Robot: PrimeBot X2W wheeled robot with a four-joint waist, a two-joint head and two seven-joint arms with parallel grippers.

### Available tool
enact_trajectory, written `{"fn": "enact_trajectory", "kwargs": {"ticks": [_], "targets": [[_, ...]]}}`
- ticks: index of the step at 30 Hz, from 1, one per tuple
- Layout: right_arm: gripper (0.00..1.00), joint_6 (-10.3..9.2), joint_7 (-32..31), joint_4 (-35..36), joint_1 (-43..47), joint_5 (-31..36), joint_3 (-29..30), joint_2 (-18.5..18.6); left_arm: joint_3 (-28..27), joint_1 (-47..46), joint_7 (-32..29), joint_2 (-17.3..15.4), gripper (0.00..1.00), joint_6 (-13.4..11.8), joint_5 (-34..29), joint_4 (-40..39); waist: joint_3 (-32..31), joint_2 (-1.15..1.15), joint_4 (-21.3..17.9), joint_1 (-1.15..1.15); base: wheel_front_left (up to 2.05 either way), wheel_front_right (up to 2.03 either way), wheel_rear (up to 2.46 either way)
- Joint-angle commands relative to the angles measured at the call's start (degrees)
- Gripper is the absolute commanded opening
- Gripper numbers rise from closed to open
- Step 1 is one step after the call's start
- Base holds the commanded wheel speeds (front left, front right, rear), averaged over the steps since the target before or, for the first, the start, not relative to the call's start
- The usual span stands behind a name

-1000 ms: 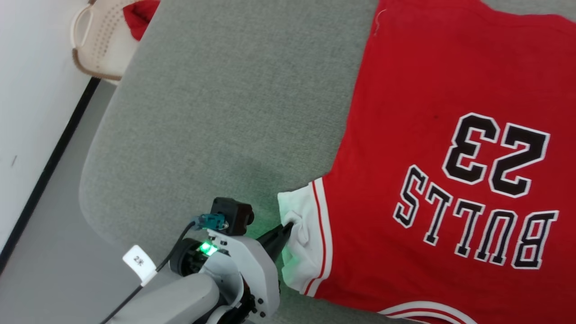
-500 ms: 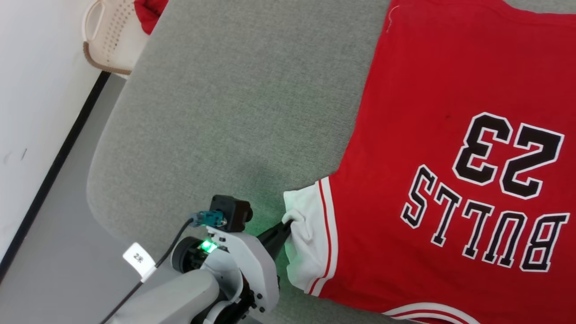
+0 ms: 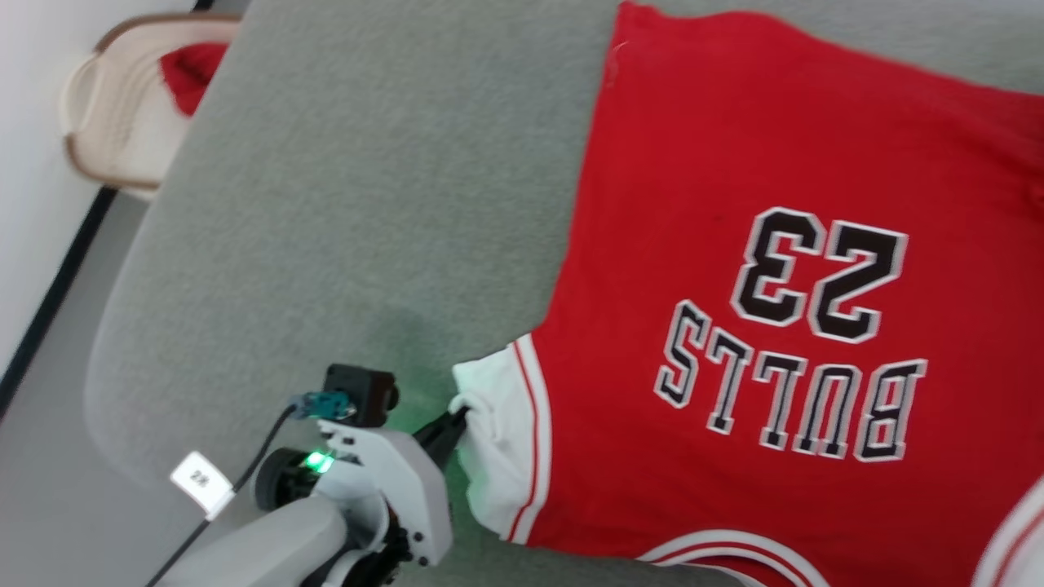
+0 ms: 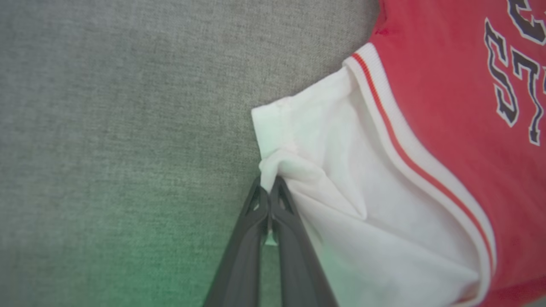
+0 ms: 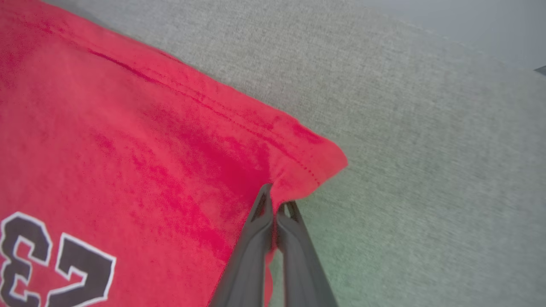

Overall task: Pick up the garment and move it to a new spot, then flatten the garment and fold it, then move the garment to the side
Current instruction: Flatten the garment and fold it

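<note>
Left gripper (image 4: 269,187): fingers pressed together, pinching a bunched fold at the outer edge of the white sleeve (image 4: 341,204).
Right gripper (image 5: 275,201): fingers closed on red cloth just inside a hemmed corner of the garment (image 3: 734,163). The fabric puckers at the tips.
Garment position: spread print side up on the grey upholstered surface (image 3: 351,204). It extends rightward from the left gripper and leftward from the right gripper. In the head view the black lettering and the number 23 read upside down.
Sleeve trim: the white-and-red striped band lies just beyond the pinched fold, between the sleeve and the red body.
Adjacent surface: bare grey fabric lies ahead of and left of the left gripper, and ahead of and right of the right gripper.
Other items: a pale perforated basket (image 3: 106,139) stands well apart, far ahead-left of the left gripper, off the surface's edge. It holds a red cloth (image 3: 188,73).
Cut off: the garment runs past the right and bottom borders of the head view.
Hard to read: the print on the white tag (image 3: 200,481) on the left arm's cable is illegible. The head view is slightly blurred.
</note>
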State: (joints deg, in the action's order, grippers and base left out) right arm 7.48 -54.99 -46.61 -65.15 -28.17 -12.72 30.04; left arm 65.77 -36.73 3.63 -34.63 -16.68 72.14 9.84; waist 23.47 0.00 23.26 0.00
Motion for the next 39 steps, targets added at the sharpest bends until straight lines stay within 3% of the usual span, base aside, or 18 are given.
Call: {"fn": "enact_trajectory", "kwargs": {"ticks": [1,10,20,30,39], "targets": [[0.0,0.02,-0.1,1.5,1.2,-1.0,-0.8,0.4,-0.2,0.9,0.1,-0.6,0.0,-0.9,0.3,0.9,-3.0,0.0,-3.6,0.0,0.0,0.0,0.0],[0.0,0.02,-1.6,18.7,11.5,-11.4,-5.0,5.0,-1.3,2.8,0.2,-4.1,0.0,-2.5,1.6,-0.6,-6.5,0.0,-10.6,0.0,0.0,0.0,0.0],[0.0,0.02,-0.5,33.3,28.7,-16.4,1.0,5.9,-2.4,5.1,0.3,-7.3,0.0,-5.0,2.9,-3.7,-9.5,0.0,-16.3,0.0,0.0,0.0,0.0],[0.0,0.02,-0.5,43.0,47.3,-14.5,12.2,-0.1,-2.8,6.5,0.3,-9.3,0.0,-7.0,3.5,-6.5,-10.4,0.0,-18.8,0.0,0.0,0.0,0.0],[0.0,0.02,1.6,44.6,55.6,-11.1,16.3,-6.8,-3.2,7.0,0.4,-9.6,0.0,-7.9,3.8,-7.8,-10.2,0.0,-19.1,0.0,0.0,0.0,0.0]]}}
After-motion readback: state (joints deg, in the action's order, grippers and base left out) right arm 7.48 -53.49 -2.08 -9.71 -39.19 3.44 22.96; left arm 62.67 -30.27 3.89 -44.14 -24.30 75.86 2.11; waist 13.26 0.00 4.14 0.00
